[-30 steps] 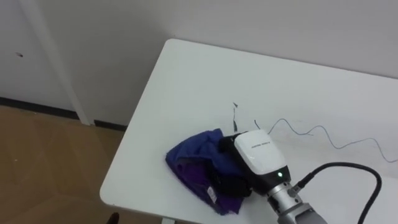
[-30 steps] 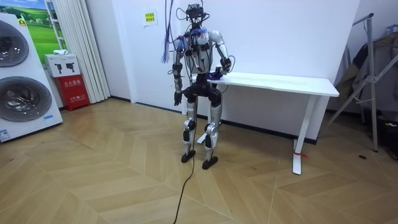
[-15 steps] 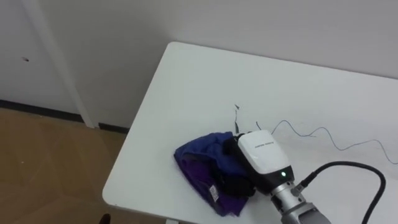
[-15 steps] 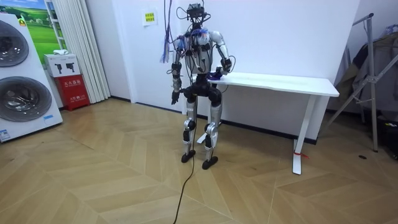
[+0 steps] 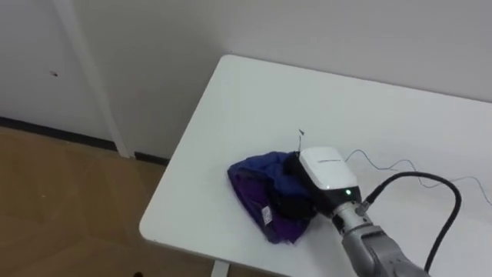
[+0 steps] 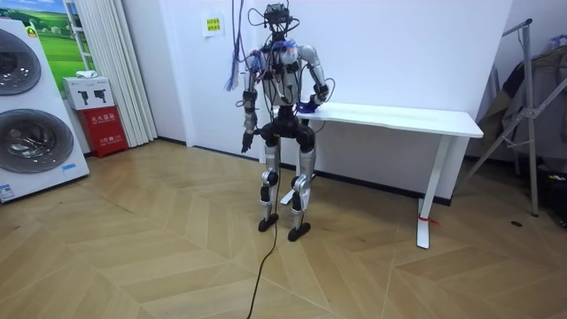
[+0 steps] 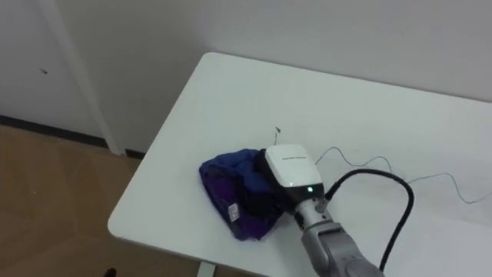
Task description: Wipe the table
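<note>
White table (image 5: 254, 100) is shown with a crumpled purple cloth (image 5: 255, 183) near its 7 o'clock corner, overlaid from 4 o'clock by the right hand (image 5: 327, 171), grip not discernible. The left hand (image 6: 245, 143) is hung at the side. Judged soft and light, the cloth is best pinned mid-bunch.

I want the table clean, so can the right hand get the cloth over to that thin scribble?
Probably yes. The right hand rests on the purple cloth, and the scribble begins just beside it on the white table, with bare tabletop between and nothing in the way.
</note>
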Robot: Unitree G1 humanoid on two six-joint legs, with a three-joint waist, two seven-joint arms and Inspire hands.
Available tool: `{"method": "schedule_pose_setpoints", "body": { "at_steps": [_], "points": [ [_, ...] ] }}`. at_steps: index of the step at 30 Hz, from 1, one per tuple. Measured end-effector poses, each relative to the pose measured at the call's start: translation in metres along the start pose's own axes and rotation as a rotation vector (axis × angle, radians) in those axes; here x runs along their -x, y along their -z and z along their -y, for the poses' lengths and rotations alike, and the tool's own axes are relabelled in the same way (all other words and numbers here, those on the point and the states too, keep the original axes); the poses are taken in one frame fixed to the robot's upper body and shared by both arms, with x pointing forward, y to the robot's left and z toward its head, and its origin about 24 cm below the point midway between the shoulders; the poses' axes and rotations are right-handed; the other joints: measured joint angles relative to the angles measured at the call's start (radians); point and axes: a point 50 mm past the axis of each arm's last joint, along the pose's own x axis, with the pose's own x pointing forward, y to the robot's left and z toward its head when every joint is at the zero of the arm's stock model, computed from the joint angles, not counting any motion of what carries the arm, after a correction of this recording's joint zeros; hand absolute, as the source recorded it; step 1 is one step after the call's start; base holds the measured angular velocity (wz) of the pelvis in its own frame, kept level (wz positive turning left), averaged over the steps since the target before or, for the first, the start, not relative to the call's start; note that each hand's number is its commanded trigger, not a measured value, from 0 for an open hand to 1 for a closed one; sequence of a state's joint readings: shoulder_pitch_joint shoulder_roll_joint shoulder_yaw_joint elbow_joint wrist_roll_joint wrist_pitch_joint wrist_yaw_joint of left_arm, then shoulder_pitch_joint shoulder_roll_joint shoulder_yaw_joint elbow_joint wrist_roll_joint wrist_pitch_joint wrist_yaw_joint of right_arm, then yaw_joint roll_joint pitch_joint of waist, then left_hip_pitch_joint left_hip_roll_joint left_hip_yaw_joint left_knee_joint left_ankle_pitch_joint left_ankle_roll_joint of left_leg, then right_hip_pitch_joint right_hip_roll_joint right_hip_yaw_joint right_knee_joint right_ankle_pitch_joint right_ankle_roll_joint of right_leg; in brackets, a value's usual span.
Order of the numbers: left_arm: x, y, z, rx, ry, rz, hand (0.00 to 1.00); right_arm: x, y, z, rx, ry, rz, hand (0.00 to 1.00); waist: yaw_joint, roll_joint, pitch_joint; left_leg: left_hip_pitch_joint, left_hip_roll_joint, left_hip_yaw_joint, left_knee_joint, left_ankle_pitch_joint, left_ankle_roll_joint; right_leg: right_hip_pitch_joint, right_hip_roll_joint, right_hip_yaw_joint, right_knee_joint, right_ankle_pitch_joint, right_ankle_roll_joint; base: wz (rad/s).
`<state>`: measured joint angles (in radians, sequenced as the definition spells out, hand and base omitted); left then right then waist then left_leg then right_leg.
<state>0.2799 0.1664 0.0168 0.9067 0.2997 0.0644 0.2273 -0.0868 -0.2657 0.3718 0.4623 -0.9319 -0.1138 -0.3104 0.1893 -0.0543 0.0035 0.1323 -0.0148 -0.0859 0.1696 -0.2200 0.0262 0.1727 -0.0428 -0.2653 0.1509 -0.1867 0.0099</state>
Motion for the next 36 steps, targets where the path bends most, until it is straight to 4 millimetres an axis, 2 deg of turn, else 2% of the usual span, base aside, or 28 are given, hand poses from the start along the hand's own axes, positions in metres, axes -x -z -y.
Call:
{"method": "schedule_pose_setpoints", "body": {
  "at_steps": [3,5,9,10,11,15,17,21,23,26,32,36],
  "points": [
    [0.002,0.004,-0.005,0.006,-0.020,-0.008,0.00,-0.011,0.025,0.008,-0.012,0.015,-0.113,1.00,0.022,-0.005,0.0023,-0.003,-0.005,-0.007,-0.001,0.006,0.003,0.002,-0.007,-0.013,-0.002,-0.001,0.002,0.16],
    [0.005,0.011,-0.006,0.006,-0.021,-0.025,0.00,-0.007,0.043,0.010,-0.056,0.027,-0.205,1.00,0.023,-0.007,0.0011,-0.007,-0.015,-0.027,0.001,0.009,0.007,0.004,-0.016,-0.036,-0.002,-0.004,0.008,0.22],
    [0.006,0.019,-0.011,0.025,-0.024,-0.052,0.00,0.001,0.061,0.007,-0.096,0.052,-0.293,1.00,0.021,-0.008,0.0001,-0.005,-0.025,-0.041,0.006,0.012,0.011,0.009,-0.026,-0.050,-0.001,-0.008,0.015,0.22],
    [0.007,0.021,-0.013,0.023,-0.030,-0.058,0.00,0.006,0.066,0.004,-0.103,0.052,-0.319,1.00,0.009,-0.009,-0.0002,-0.002,-0.029,-0.051,0.008,0.012,0.011,0.021,-0.030,-0.066,-0.004,-0.008,0.020,0.29],
    [0.006,0.022,-0.014,0.019,-0.035,-0.060,0.00,0.012,0.073,0.002,-0.117,0.060,-0.357,1.00,0.004,-0.009,-0.0030,-0.001,-0.033,-0.054,0.008,0.012,0.012,0.026,-0.034,-0.069,-0.002,-0.010,0.022,0.28],
    [0.006,0.023,-0.019,0.012,-0.041,-0.066,0.00,0.030,0.094,-0.001,-0.176,0.104,-0.486,1.00,-0.011,-0.009,-0.0050,0.004,-0.035,-0.054,0.008,0.016,0.019,0.035,-0.042,-0.068,-0.002,-0.007,0.027,0.10],
    [0.005,0.023,-0.025,-0.001,-0.068,-0.064,0.00,0.051,0.109,-0.007,-0.177,0.126,-0.575,1.00,-0.027,-0.013,-0.0116,0.012,-0.037,-0.051,0.007,0.016,0.021,0.043,-0.044,-0.066,0.000,-0.007,0.028,0.08],
    [0.004,0.025,-0.034,0.037,-0.109,-0.080,0.00,0.073,0.129,-0.011,-0.180,0.153,-0.697,1.00,-0.062,-0.015,-0.0169,0.027,-0.037,-0.036,0.005,0.014,0.025,0.053,-0.043,-0.051,0.000,-0.005,0.031,-0.09],
    [0.003,0.025,-0.036,0.048,-0.127,-0.083,0.00,0.088,0.143,-0.011,-0.168,0.156,-0.770,1.00,-0.081,-0.015,-0.0223,0.034,-0.036,-0.029,0.001,0.010,0.030,0.058,-0.042,-0.046,0.001,-0.005,0.032,-0.12],
    [0.003,0.026,-0.039,0.045,-0.139,-0.084,0.00,0.112,0.162,-0.010,-0.157,0.161,-0.875,1.00,-0.089,-0.016,-0.0262,0.037,-0.033,-0.023,0.002,0.010,0.031,0.058,-0.042,-0.043,0.002,-0.003,0.034,-0.06],
    [0.004,0.029,-0.041,0.060,-0.150,-0.097,0.00,0.143,0.178,-0.010,-0.124,0.154,-0.982,1.00,-0.104,-0.033,-0.0286,0.036,-0.032,-0.016,0.003,0.010,0.031,0.054,-0.041,-0.038,0.002,-0.003,0.034,-0.04],
    [0.004,0.030,-0.040,0.058,-0.146,-0.103,0.00,0.149,0.181,-0.010,-0.107,0.141,-1.010,1.00,-0.104,-0.038,-0.0289,0.036,-0.032,-0.014,0.005,0.009,0.031,0.054,-0.040,-0.036,0.002,-0.002,0.034,0.00]
  ]
}}
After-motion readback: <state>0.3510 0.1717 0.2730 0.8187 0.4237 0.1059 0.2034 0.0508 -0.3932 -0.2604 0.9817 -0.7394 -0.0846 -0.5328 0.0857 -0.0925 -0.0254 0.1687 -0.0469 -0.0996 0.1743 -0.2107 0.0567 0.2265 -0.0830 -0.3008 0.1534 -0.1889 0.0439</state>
